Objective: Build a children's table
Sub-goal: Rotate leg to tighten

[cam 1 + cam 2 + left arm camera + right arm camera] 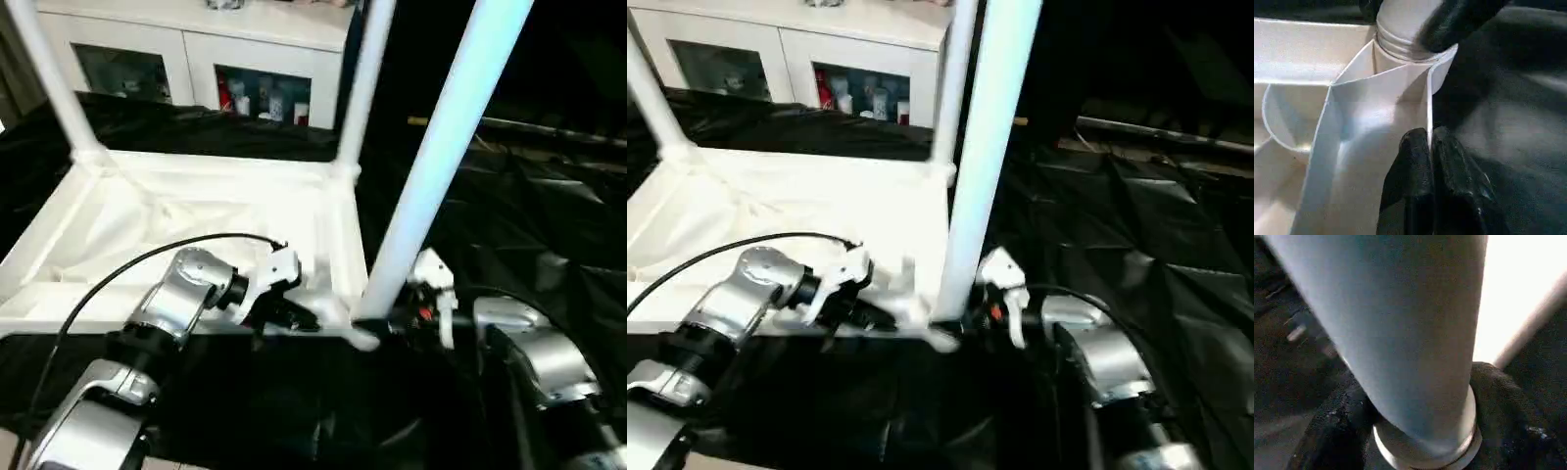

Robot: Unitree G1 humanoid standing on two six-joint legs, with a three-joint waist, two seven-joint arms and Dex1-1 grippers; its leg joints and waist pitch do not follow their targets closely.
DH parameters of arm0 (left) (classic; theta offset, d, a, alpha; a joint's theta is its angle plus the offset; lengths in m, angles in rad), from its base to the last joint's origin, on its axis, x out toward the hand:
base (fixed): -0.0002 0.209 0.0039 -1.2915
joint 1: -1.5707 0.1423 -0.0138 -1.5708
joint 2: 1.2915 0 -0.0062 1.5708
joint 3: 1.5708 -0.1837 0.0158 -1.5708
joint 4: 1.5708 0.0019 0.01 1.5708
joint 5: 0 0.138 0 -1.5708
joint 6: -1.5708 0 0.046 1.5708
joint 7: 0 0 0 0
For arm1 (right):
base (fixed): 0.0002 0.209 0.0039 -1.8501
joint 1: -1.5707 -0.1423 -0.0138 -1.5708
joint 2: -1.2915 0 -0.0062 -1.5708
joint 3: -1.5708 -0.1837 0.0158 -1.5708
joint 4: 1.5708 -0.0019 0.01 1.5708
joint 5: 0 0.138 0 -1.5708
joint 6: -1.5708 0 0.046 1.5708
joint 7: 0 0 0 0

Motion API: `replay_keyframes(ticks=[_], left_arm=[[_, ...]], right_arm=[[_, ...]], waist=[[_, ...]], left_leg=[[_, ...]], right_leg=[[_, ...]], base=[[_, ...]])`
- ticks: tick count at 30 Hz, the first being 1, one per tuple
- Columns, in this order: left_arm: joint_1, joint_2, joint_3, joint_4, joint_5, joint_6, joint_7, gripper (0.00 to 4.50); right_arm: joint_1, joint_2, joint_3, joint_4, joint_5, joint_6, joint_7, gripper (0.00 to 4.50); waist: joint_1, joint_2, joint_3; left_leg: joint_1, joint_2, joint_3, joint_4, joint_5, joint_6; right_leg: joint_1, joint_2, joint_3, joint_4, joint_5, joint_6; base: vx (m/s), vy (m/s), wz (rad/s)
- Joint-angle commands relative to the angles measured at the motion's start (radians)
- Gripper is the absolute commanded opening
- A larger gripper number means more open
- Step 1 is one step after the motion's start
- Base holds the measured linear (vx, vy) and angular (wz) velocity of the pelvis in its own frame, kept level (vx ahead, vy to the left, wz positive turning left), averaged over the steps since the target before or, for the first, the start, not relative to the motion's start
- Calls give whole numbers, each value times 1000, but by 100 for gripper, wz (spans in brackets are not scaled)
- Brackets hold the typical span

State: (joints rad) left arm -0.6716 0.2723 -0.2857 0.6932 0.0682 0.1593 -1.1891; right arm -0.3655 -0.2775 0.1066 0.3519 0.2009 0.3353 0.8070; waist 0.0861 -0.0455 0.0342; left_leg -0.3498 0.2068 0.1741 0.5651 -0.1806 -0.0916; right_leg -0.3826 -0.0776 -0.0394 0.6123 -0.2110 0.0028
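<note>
Black cloth (509,225) surrounds tabletop (196,211); cabinet (196,59) behind.

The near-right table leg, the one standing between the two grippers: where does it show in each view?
Left eye: near-right table leg slants up from the tabletop's near-right corner.
Right eye: it rises near the middle.
Left wrist: its base sits in the corner socket.
Right wrist: it looms close.
Shared landmark: that socket.

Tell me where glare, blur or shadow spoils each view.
Left eye view: glare washes out the tabletop. Left wrist view: the left pincer, up close, is soft, the rib bright. Right wrist view: the leg is shadowed and blurred against a blown-out white background.
</note>
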Motion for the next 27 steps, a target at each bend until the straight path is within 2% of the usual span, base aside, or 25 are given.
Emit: replay_keyframes(ticks=[1, 3, 6, 8, 9, 10, 11, 13, 15, 16, 17, 19, 23, 25, 27], left_arm=[[-28, -70, 26, 40, -3, 27, 158, 0], [-43, -95, 31, 61, 4, 39, 211, 0], [-81, -169, 47, 113, 14, 73, 355, 0], [-92, -195, 52, 130, 15, 77, 390, 0], [-104, -237, 47, 146, 21, 83, 420, 0], [-108, -252, 44, 152, 24, 83, 425, 0], [-110, -261, 41, 155, 26, 82, 426, 0], [-116, -266, 32, 167, 36, 67, 430, 0], [-117, -256, 24, 175, 41, 55, 415, 0], [-116, -250, 22, 174, 39, 52, 402, 0], [-115, -245, 21, 173, 38, 49, 392, 0], [-112, -226, 20, 172, 37, 38, 359, 0], [-105, -187, 15, 169, 38, 16, 290, 0], [-99, -168, 8, 162, 36, 4, 251, 0], [-91, -147, 2, 151, 33, -5, 207, 0]], right_arm=[[-8, 54, 37, 78, -63, -2, -130, 254], [-23, 85, 23, 108, -66, 5, -190, 254], [-72, 171, -23, 195, -72, 25, -372, 254], [-93, 200, -43, 231, -77, 28, -437, 254], [-132, 243, -61, 287, -87, 24, -520, 254], [-148, 257, -62, 309, -93, 16, -541, 254], [-157, 265, -60, 318, -96, 6, -545, 254], [-166, 274, -49, 318, -101, -16, -530, 254], [-162, 265, -28, 302, -107, -51, -485, 254], [-158, 258, -22, 293, -104, -55, -458, 305], [-156, 252, -17, 285, -101, -56, -438, 315], [-146, 227, -10, 258, -90, -58, -378, 315], [-122, 156, 19, 209, -82, -95, -235, 363], [-101, 123, 28, 171, -75, -111, -157, 363], [-79, 90, 29, 123, -50, -98, -79, 363]], waist=[[3, -2, -40], [2, -1, -39], [3, -1, -40], [3, 5, -42], [2, 5, -42], [1, 10, -42], [0, 10, -41], [3, 12, -44], [4, 9, -46], [5, 9, -47], [5, 8, -46], [6, 9, -46], [6, 10, -44], [7, 8, -43], [8, 9, -44]], left_leg=[[8, 22, -1, -67, -228, -6], [6, 21, -2, -70, -240, -13], [6, 19, -2, -69, -233, -14], [7, 18, -2, -70, -239, -18], [5, 18, -4, -71, -237, -22], [7, 18, -4, -72, -242, -26], [5, 18, -6, -73, -256, -29], [5, 19, -5, -72, -245, -23], [1, 16, -3, -69, -211, -11], [1, 17, -3, -69, -205, -7], [0, 16, -3, -68, -196, 0], [1, 17, -3, -68, -201, 8], [0, 18, -2, -69, -220, 17], [-1, 19, -3, -70, -223, 24], [-2, 21, -3, -67, -200, 34]], right_leg=[[31, -62, 35, -83, -230, -192], [31, -62, 35, -87, -268, -178], [30, -60, 36, -88, -259, -171], [26, -60, 37, -90, -273, -164], [29, -58, 35, -90, -273, -159], [26, -60, 36, -90, -274, -160], [28, -60, 34, -91, -284, -157], [29, -58, 36, -90, -237, -156], [33, -56, 35, -84, -167, -161], [34, -56, 35, -82, -153, -165], [36, -55, 35, -80, -131, -171], [38, -55, 33, -81, -126, -178], [37, -58, 34, -85, -154, -180], [39, -58, 34, -86, -164, -175], [40, -58, 35, -82, -124, -187]], base=[[0, 0, 0], [0, 0, 0], [0, 0, 0], [0, 0, 0], [0, 0, 0], [0, 0, 0], [0, 0, 0], [0, 0, 0], [0, 0, 0], [0, 0, 0], [0, 0, 0], [0, 0, 0], [0, 0, 0], [0, 0, 0], [0, 0, 0]])
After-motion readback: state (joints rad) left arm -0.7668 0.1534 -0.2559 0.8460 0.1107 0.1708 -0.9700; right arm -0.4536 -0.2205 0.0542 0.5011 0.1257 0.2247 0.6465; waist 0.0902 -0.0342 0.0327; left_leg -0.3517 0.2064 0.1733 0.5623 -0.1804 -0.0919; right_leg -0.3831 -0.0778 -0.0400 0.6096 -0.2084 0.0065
